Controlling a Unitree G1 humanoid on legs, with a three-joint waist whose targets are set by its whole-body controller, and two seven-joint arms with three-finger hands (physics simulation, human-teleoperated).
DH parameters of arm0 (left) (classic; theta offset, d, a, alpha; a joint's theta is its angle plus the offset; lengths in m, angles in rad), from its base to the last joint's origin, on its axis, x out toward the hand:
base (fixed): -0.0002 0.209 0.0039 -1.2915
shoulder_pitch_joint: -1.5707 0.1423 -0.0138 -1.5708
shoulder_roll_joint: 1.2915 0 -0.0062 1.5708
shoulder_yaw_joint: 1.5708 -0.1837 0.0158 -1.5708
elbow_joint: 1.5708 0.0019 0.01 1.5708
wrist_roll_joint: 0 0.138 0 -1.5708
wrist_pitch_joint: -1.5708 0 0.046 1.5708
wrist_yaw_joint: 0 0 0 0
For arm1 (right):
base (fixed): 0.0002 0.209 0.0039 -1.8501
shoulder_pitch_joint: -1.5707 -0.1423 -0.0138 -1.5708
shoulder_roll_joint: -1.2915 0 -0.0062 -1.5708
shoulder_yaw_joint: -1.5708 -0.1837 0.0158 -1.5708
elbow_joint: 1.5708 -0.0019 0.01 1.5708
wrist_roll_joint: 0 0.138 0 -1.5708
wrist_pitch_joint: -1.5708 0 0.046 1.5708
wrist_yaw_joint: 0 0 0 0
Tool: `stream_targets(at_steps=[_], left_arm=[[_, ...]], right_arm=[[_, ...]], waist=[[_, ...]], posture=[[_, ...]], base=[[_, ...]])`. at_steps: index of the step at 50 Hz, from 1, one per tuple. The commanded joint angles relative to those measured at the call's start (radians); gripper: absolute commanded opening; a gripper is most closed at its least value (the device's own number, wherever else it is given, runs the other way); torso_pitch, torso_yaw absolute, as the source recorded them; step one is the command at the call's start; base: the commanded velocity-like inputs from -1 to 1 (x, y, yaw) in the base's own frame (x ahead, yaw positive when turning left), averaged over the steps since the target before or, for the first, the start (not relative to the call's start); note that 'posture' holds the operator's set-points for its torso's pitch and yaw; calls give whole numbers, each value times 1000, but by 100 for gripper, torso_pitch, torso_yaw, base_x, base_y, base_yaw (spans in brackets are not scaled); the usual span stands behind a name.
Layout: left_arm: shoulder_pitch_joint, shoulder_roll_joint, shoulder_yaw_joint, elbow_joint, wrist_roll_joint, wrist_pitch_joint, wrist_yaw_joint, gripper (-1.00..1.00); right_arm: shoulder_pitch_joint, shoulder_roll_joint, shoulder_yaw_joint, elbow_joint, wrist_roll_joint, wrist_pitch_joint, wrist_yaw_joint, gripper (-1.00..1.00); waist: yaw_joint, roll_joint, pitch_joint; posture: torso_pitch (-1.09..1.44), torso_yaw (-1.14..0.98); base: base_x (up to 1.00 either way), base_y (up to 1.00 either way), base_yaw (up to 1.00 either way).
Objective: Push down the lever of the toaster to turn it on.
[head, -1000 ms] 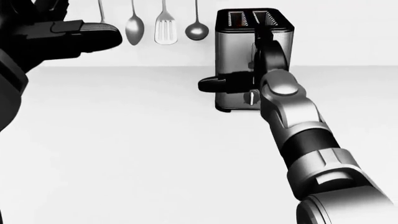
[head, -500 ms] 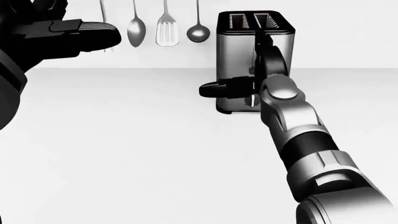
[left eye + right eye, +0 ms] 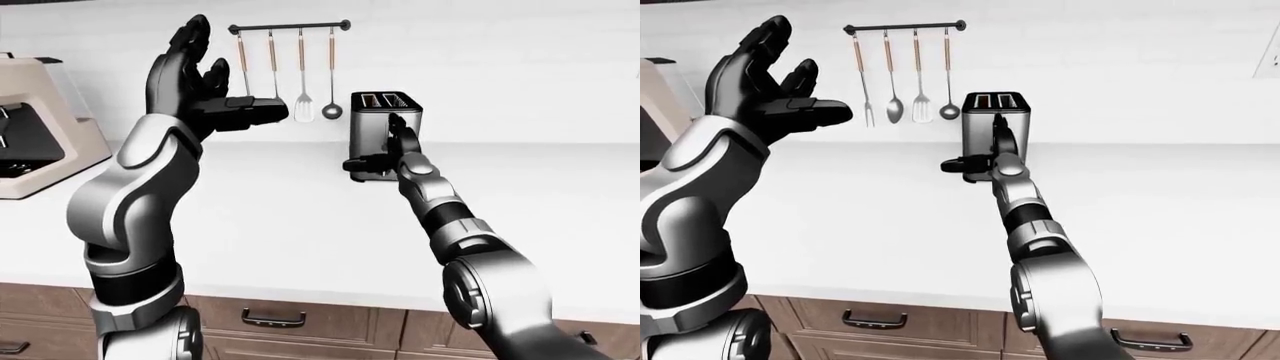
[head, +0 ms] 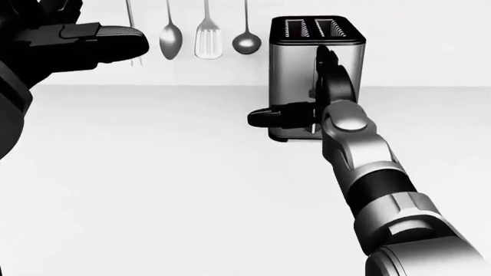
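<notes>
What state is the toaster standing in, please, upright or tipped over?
Upright. The toaster stands on the counter with both slots facing up. The right robot hand rests against its near face, hiding the lever.

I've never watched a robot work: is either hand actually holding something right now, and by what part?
Nothing is held. The left hand is raised with fingers spread, empty. The right hand rests open against the toaster, over its lever side, gripping nothing.

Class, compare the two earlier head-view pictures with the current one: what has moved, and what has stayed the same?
The black right hand has slid slightly down the face of the shiny steel two-slot toaster, its thumb now lower against the toaster's base. Nothing was gripped or released. The raised, open left hand, the hanging utensils and the white counter look unchanged.
</notes>
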Motion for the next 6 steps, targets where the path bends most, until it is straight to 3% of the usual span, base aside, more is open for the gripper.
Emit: stream_targets(at_steps=[1, 6], left_arm=[[-34, 9, 9, -18, 1, -25, 0, 100], [-34, 10, 10, -18, -1, -25, 0, 100]], right_arm=[[-2, 4, -3, 28, 11, 64, 9, 100], [2, 1, -4, 31, 10, 65, 9, 100]], waist=[[0, 5, 2], [1, 5, 2]], posture=[[-38, 0], [-38, 0]], base=[[0, 0, 0], [0, 0, 0]])
